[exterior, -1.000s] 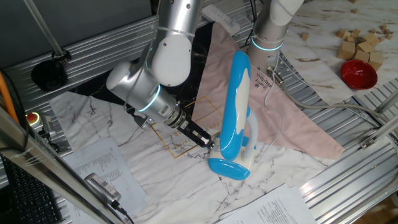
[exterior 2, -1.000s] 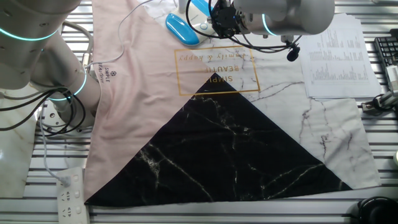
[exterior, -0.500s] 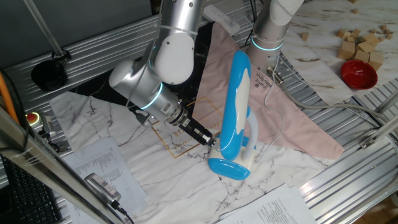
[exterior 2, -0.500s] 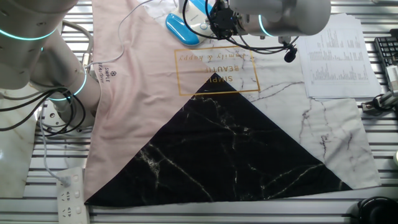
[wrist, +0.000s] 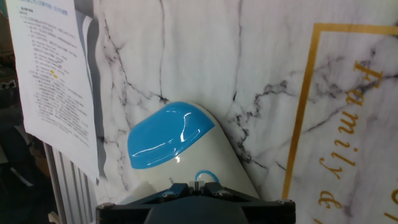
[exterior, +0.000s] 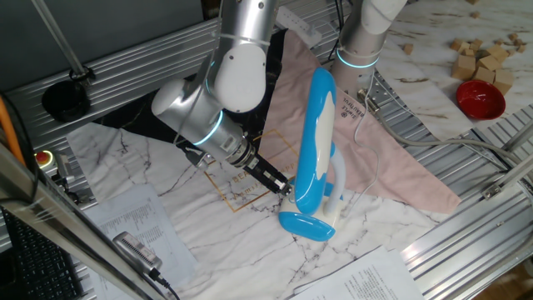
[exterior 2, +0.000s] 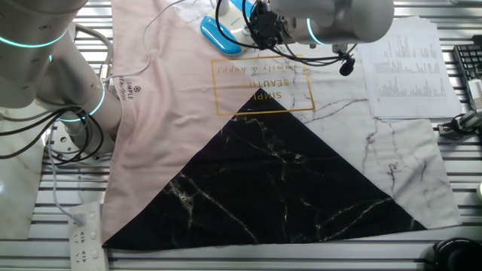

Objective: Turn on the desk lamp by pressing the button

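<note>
The desk lamp stands on the marble cloth with a long sky-blue and white head, a white arm and a small blue oval base. My gripper reaches down at a slant to the left side of the base, under the head. In the hand view the base shows blue and white, with a small blue ring button right at my gripper. The two fingers meet with no gap and hold nothing. In the other fixed view my gripper is next to the base.
A pink cloth lies behind the lamp, and a second robot arm's base stands beyond it. Printed papers lie near the table's edge. A red bowl and wooden blocks are at the far right.
My arm has moved a little to the right, bringing the gripper closer to the lamp's base. The lamp has not moved.
</note>
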